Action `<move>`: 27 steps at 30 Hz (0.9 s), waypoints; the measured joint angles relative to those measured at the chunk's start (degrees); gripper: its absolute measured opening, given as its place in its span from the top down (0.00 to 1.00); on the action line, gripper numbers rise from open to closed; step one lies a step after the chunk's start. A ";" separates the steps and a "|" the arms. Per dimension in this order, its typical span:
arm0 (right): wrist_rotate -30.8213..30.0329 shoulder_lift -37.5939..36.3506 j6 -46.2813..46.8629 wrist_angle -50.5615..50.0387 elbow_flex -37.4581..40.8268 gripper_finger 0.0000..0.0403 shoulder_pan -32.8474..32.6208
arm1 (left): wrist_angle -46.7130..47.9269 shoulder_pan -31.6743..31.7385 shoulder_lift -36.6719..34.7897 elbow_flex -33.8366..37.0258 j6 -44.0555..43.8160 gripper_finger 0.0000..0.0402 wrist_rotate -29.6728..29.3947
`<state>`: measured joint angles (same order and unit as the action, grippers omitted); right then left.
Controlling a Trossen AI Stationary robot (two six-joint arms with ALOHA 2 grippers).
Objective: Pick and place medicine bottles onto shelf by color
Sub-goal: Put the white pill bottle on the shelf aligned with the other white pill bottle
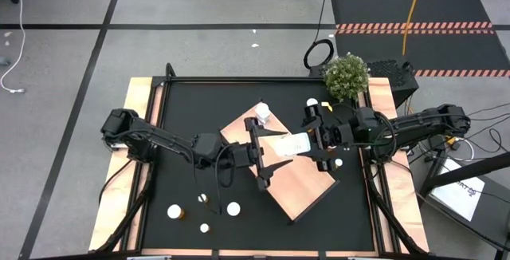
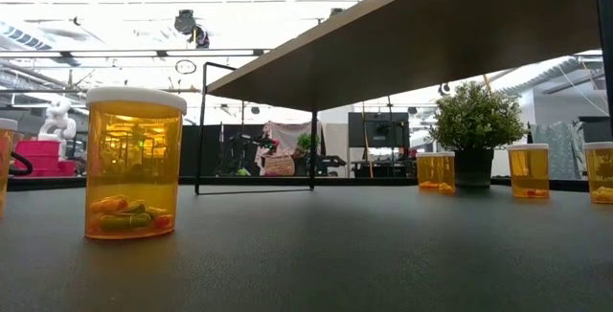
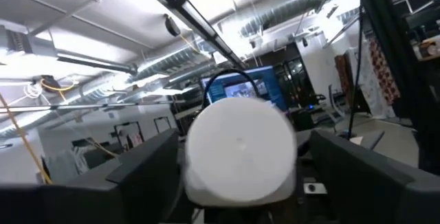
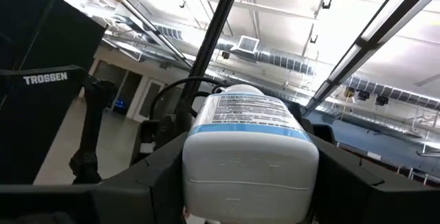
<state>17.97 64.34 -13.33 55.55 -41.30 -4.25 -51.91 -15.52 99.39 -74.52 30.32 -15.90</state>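
An amber bottle (image 2: 132, 163) stands on the black surface (image 2: 335, 255). Above the wooden shelf (image 1: 301, 182), a white bottle (image 1: 288, 143) lies sideways between both grippers: its base is clasped in the right gripper (image 1: 313, 138)'s fingers (image 4: 130, 189), its cap between the left gripper (image 1: 261, 155)'s spread fingers (image 3: 137, 176).

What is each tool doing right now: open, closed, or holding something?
Left tool: open, fingers either side of the white bottle.
Right tool: closed on the white bottle.
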 joint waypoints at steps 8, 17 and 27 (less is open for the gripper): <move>-0.21 0.09 -0.07 0.07 0.00 0.42 0.02 | 1.25 1.32 0.00 0.00 -0.54 0.44 0.60; -0.17 0.09 0.51 -0.11 0.00 0.42 0.02 | 1.49 1.48 -0.02 0.00 -0.87 0.37 2.19; -1.51 -0.61 2.35 -2.46 -0.02 0.40 0.00 | 3.29 0.73 -0.15 -0.04 -3.31 0.43 -1.57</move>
<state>16.46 63.72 -10.98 53.09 -41.32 -4.25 -48.63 -14.79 99.24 -74.56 27.01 -17.47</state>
